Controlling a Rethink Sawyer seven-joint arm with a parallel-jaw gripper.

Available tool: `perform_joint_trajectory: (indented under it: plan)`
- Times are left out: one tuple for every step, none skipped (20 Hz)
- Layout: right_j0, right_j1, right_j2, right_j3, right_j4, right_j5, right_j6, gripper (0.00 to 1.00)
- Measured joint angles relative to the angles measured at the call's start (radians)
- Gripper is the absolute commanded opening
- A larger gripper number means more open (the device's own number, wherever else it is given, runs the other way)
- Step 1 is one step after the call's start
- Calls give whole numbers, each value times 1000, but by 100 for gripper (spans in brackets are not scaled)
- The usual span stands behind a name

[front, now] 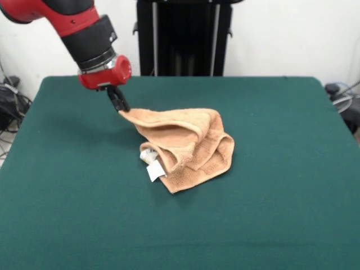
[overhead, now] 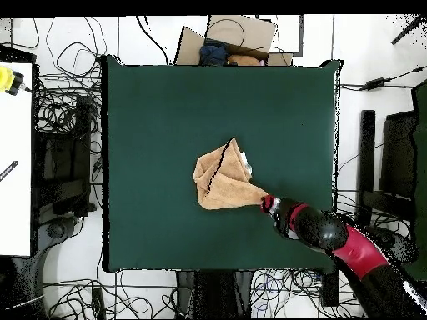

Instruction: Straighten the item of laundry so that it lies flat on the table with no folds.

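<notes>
Where gripper (front: 120, 106) pinches its corner, towel (front: 188, 147) lifted, rumpled

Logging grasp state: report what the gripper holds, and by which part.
The gripper is shut on one lifted corner of the orange-tan terry towel; the rest lies crumpled on the dark green table.

White wall (front: 281, 39), cable-strewn floor (overhead: 67, 125)

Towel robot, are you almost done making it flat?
Not yet. Done: the gripper has pinched one corner of the towel and holds it up off the table. In hand: that corner looks set to be drawn outward. Left: the rest lies bunched in folds, white tags poking out, so it needs spreading.
</notes>
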Motion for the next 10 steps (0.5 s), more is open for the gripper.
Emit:
perform_joint_trajectory:
  plan:
    - [14,-2,-12,-9,-5,12,0,0]
    - [22,-5,-17,-12,-11,19,0,0]
    - [33,-12,-18,-13,-25,33,0,0]
    - [44,-19,-20,-14,-40,47,0,0]
    - [54,-29,-20,-14,-58,63,0,0]
    - [58,-35,-20,-13,-68,69,0,0]
    - [62,-40,-20,-13,-77,75,0,0]
    - [64,-48,-19,-13,-89,80,0,0]
    - [65,-56,-20,-12,-98,87,0,0]
    - [64,-67,-20,-11,-111,92,0,0]
